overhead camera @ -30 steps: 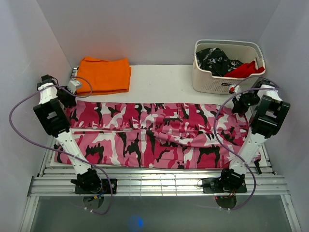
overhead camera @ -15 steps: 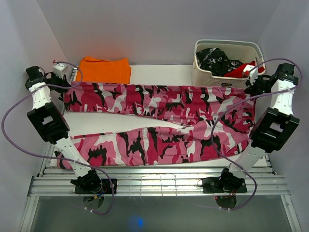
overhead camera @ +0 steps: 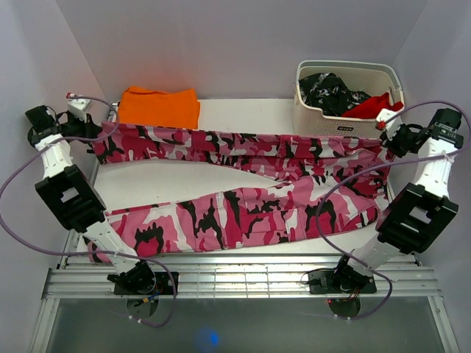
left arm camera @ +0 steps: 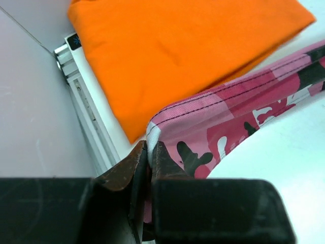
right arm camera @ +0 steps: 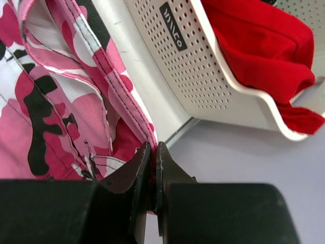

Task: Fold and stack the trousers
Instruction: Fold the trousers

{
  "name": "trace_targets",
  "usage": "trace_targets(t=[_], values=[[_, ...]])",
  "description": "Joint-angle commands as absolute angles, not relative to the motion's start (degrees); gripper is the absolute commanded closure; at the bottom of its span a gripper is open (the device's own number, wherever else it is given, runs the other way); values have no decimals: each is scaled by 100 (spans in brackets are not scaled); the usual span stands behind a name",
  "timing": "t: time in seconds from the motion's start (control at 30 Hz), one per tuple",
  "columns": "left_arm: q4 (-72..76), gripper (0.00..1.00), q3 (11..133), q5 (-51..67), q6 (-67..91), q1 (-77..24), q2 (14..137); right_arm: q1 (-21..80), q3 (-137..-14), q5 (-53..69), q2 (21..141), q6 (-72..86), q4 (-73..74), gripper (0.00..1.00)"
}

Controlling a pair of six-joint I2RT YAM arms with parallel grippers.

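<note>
The pink camouflage trousers (overhead camera: 243, 184) hang and lie across the table in a long V. One leg is stretched taut between my two grippers; the other leg lies flat near the front edge (overhead camera: 221, 220). My left gripper (overhead camera: 94, 132) is at the far left, shut on the hem end of the raised leg. In the left wrist view the left gripper (left arm camera: 151, 147) pinches the trousers' (left arm camera: 244, 112) white-edged corner. My right gripper (overhead camera: 385, 140) is at the far right beside the basket. In the right wrist view the right gripper (right arm camera: 154, 147) is shut on the trousers' (right arm camera: 51, 101) stitched waist edge.
A folded orange cloth (overhead camera: 158, 107) lies at the back left, just behind the left gripper, and fills the left wrist view as the orange cloth (left arm camera: 177, 46). A white perforated basket (overhead camera: 324, 126) at the back right holds a speckled garment (overhead camera: 327, 90) and a red cloth (overhead camera: 372, 105).
Both grippers have risen and moved outward and toward the back. The held leg has lifted off the other one and is now pulled into a straight band.
</note>
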State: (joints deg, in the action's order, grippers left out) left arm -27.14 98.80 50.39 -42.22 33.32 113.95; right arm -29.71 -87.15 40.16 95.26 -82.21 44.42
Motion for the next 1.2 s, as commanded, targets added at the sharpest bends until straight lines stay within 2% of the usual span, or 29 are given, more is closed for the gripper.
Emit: trace_targets(t=[0.0,0.07,0.17,0.23,0.3,0.37,0.47,0.5,0.57,0.6,0.7,0.87,1.0,1.17], values=[[-3021,100,9512,5510,-5061,3927,10091,-3427,-8421,4139,8914,-9034,4130,92],[-3399,100,9265,5879,-5482,4349,9608,-3734,-8148,4297,8772,-9489,4279,92],[-4708,100,8589,6169,-7255,4964,8855,-4217,-7613,4517,8430,-10201,4754,92],[-5848,100,7851,6205,-9089,5542,8501,-4612,-7035,4474,8175,-11229,5140,92],[-7033,100,7307,5619,-10497,5913,8175,-4824,-6664,4160,8069,-12219,5456,92],[-7565,100,6375,5030,-11844,6467,8078,-5062,-6049,3886,8051,-12724,5809,92],[-7175,100,5101,3704,-12673,7109,8112,-5273,-5128,3132,7954,-13393,5670,92],[-6902,100,4811,3074,-12665,7189,8199,-5282,-4941,3007,7945,-13464,5573,92],[-6182,100,4126,2595,-12271,7225,8296,-5291,-4659,2840,7954,-13552,5353,92],[-5639,100,4018,2445,-12174,7225,8427,-5282,-4467,2700,7972,-13579,5309,92],[-5414,100,4051,2110,-11910,7233,8735,-5291,-4202,2418,7989,-13614,5046,92],[-5353,100,4754,2812,-11181,7006,9167,-5212,-4639,2548,8366,-13097,5124,92],[-4791,100,5342,3041,-9367,6093,9351,-4940,-5106,2619,8770,-12185,5010,92],[-4219,100,6651,3024,-7605,4721,9939,-4492,-5773,2558,9166,-11216,4931,92]])
